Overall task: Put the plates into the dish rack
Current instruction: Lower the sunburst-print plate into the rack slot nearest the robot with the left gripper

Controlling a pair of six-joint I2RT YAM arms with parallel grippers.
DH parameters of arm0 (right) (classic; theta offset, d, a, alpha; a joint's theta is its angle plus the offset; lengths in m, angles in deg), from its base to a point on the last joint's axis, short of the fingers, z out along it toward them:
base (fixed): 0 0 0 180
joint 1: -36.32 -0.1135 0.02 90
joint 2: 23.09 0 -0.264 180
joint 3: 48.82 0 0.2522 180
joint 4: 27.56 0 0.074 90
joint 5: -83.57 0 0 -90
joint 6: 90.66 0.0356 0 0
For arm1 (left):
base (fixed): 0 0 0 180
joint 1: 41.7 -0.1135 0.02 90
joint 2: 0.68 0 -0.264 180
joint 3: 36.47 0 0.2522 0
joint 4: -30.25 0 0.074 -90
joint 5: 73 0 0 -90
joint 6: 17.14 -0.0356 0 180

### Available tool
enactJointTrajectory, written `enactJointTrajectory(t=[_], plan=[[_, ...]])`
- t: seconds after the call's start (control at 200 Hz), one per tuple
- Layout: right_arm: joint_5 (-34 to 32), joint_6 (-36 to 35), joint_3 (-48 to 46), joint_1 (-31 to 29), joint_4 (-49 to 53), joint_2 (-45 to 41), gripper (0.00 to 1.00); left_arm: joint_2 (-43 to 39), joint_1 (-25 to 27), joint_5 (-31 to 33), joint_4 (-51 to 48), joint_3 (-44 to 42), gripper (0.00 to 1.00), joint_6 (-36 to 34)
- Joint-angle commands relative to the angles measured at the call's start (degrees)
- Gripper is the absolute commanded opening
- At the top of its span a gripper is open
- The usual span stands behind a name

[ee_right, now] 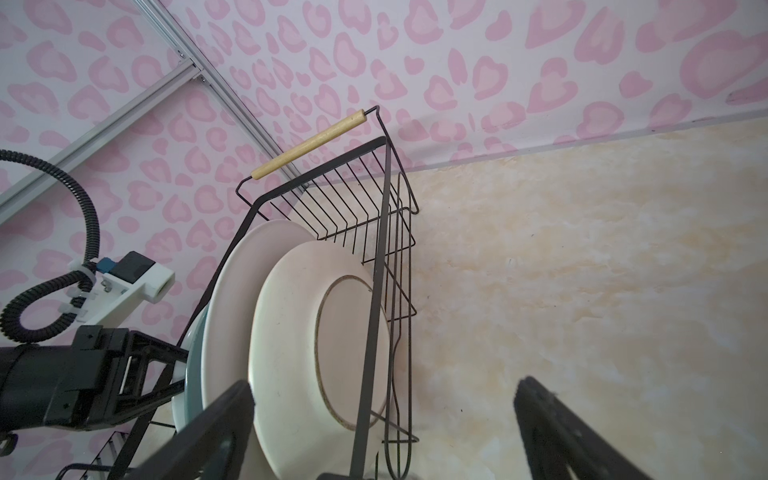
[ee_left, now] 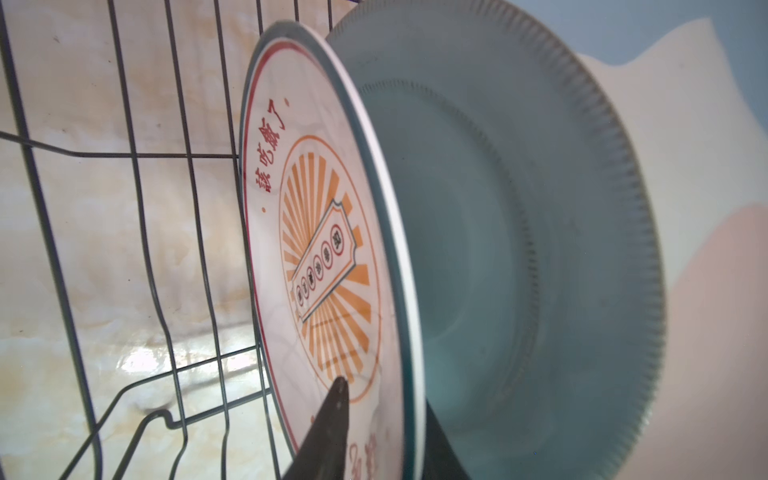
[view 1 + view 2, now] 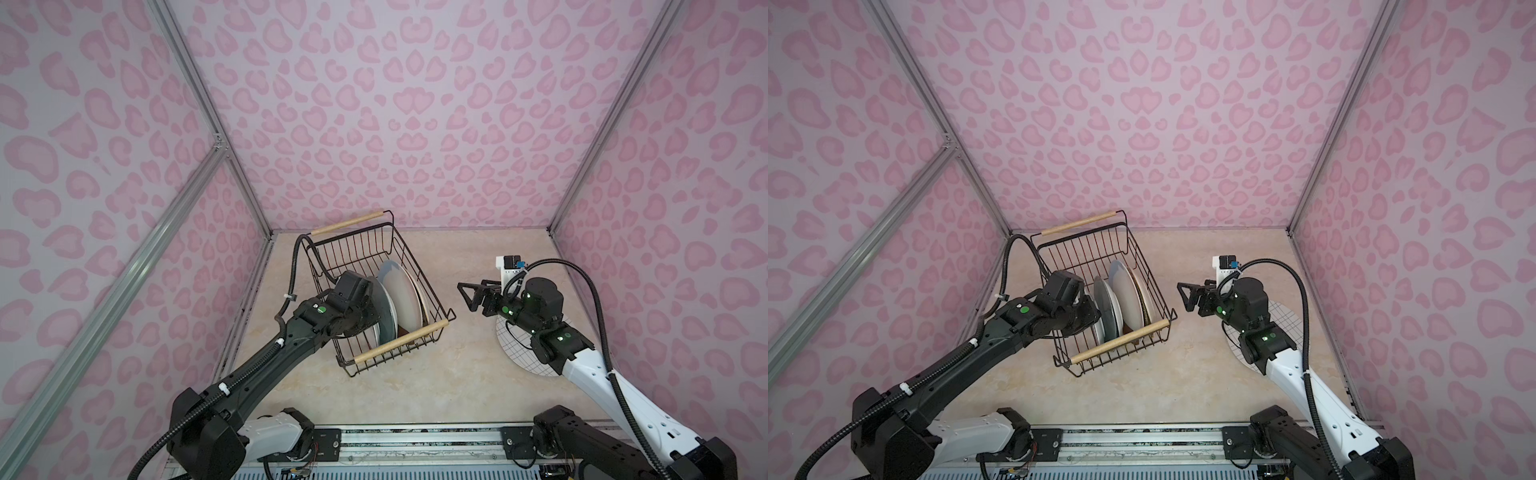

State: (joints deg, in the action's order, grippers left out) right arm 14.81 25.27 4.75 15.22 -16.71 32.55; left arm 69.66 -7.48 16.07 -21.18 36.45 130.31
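White with grid lines, one plate [image 3: 513, 347] lay flat near the right edge of the surface [image 3: 415, 386] under the right arm [image 3: 540, 328]; the right hand [image 3: 465, 297] hung spread wide. In the near end of the black wire dish rack [image 3: 401, 341], angled toward the far left corner, more plates [image 3: 401, 291] stood on edge; the left hand [image 2: 386, 411] straddled the rim of the sunburst plate [image 2: 316, 257], pinching or slack I could not tell.

Black wire dish rack [image 3: 353, 249], glossy plates [image 3: 401, 297]
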Motion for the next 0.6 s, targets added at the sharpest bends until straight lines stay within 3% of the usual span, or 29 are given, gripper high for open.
enactJointTrajectory(t=[0.0, 0.595], plan=[[-0.76, -0.23, 0.35, -0.06, 0.19, 0.17, 0.97, -0.92, 0.40, 0.05, -0.35, -0.52, 0.24, 1.12], [-1.96, -0.71, 0.68, -0.06, 1.49, 0.09, 0.97, -5.86, 6.29, 4.49, -2.95, -1.35, 0.22, 4.69]])
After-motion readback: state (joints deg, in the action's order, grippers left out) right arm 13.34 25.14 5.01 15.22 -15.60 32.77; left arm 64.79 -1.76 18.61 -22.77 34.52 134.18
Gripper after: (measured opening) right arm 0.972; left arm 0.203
